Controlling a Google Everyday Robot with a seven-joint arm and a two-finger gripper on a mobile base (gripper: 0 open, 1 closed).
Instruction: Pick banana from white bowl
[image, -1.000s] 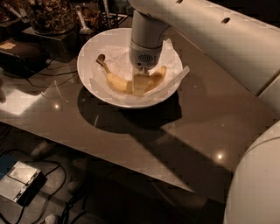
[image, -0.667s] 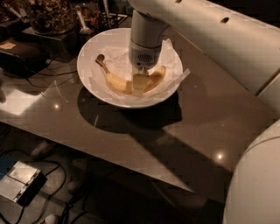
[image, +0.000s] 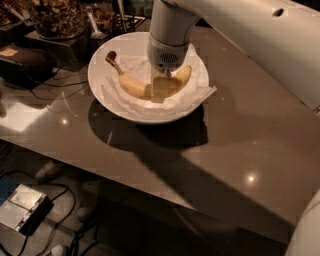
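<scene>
Gripper: the gripper (image: 161, 89) hangs straight down inside the white bowl (image: 101, 89), its wrist housing right above the fruit.
Jaws: clamped across the middle of the banana (image: 132, 86), one pale finger showing flat against the near side of the peel.
What changed: it's moving! A second ago the banana lay lower in the bowl. Now the dark stem end (image: 111, 55) and the far tip both sit higher against the bowl's wall, and the wrist has come up a little with them.
What held: the bowl hasn't budged on the table (image: 240, 135).
Banana, from the jaws: the stem half sticks out to the jaws' left and the blunt tip to their right, the whole thing curving under the wrist.
Paper: the crumpled white paper (image: 202, 95) lies below and to the right of the jaws, one corner hanging over the rim. I can't tell whether any of it is caught in the grasp.
Meaning: the grip looks to have taken and the lift has begun. The fruit isn't yet clear of the rim.
Next: a straight rise should do it, as long as the paper stays behind.
Bystander: the glass jar of nuts (image: 56, 17) stands well off to the jaws' left, beyond the bowl, out of the way.
</scene>
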